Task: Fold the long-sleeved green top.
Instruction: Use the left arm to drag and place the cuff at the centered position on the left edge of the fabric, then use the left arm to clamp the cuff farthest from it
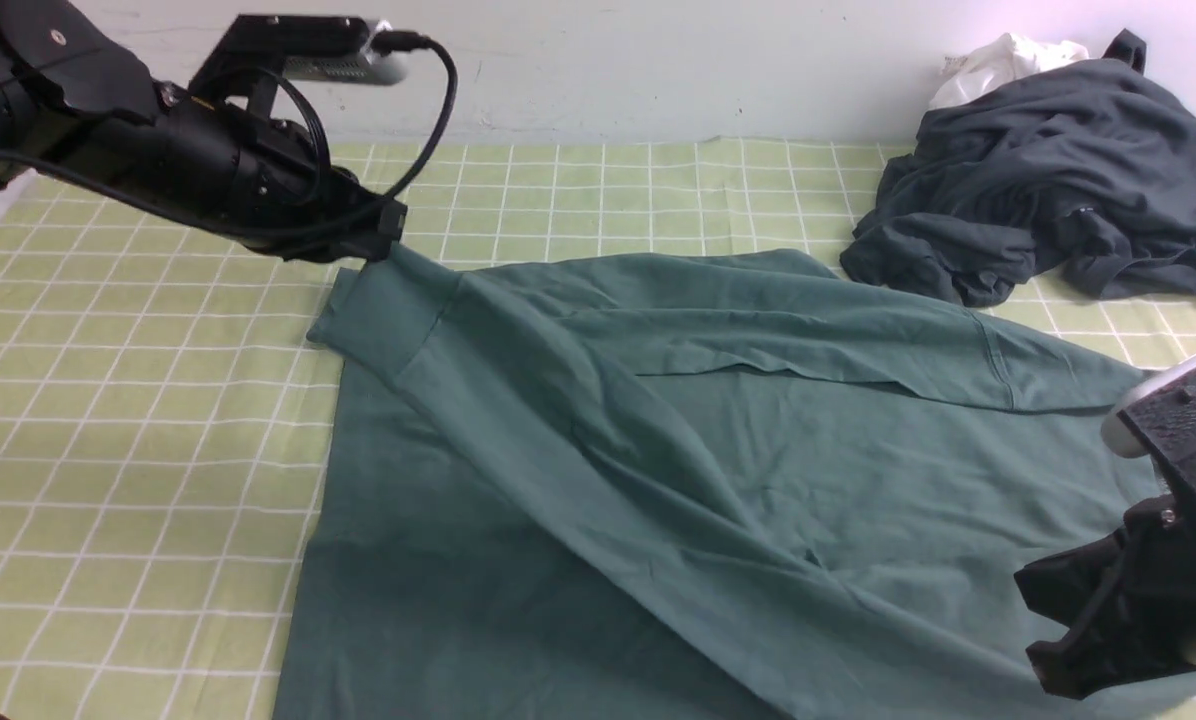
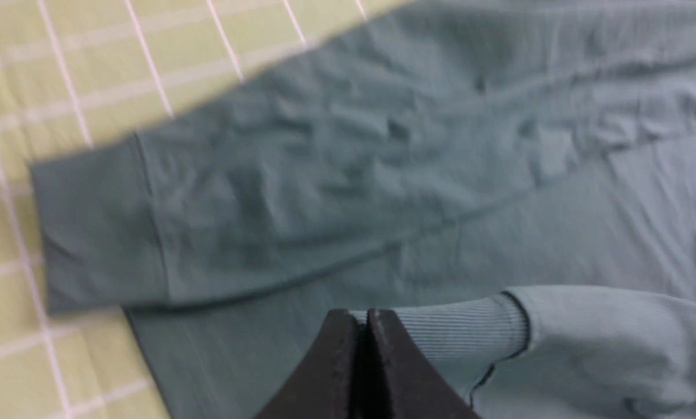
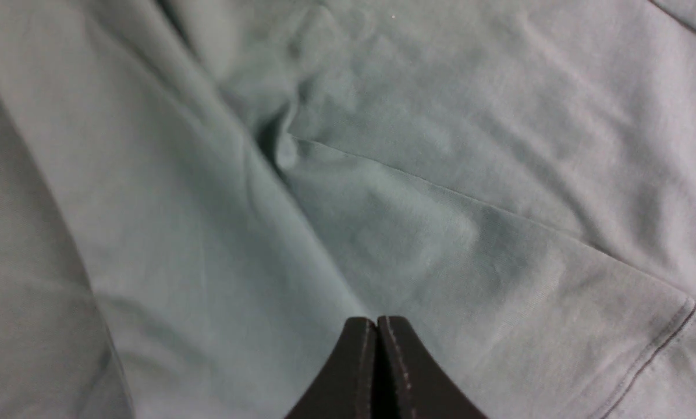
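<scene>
Lying spread over the middle of the table, the green long-sleeved top (image 1: 658,500) covers most of the near half, body flat w/ soft creases. One sleeve (image 1: 598,440) runs diagonally across it from near right to far left, and its cuff (image 1: 383,315) is tented up off the surface. L gripper (image 1: 388,240) has that cuff: jaws pressed together, pinching its far corner. In the L wrist view the ribbed cuff edge comes out right beside the closed gripper (image 2: 366,314). Beyond it in that view a second sleeve (image 2: 336,192) lies flat, its cuff end reaching onto the bare checks. R gripper (image 1: 1058,640) sits low at the top's near right edge. In its wrist view the gripper (image 3: 377,320) is pressed together over smooth fabric; can't tell if any cloth is caught btwn. Under everything is a yellow-green checked tablecloth (image 1: 138,400). At the far right, just beside the top's far edge, sits a crumpled dark grey garment (image 1: 1048,190), w/ a small white cloth (image 1: 998,60) bunched behind it against the pale wall (image 1: 658,70).
</scene>
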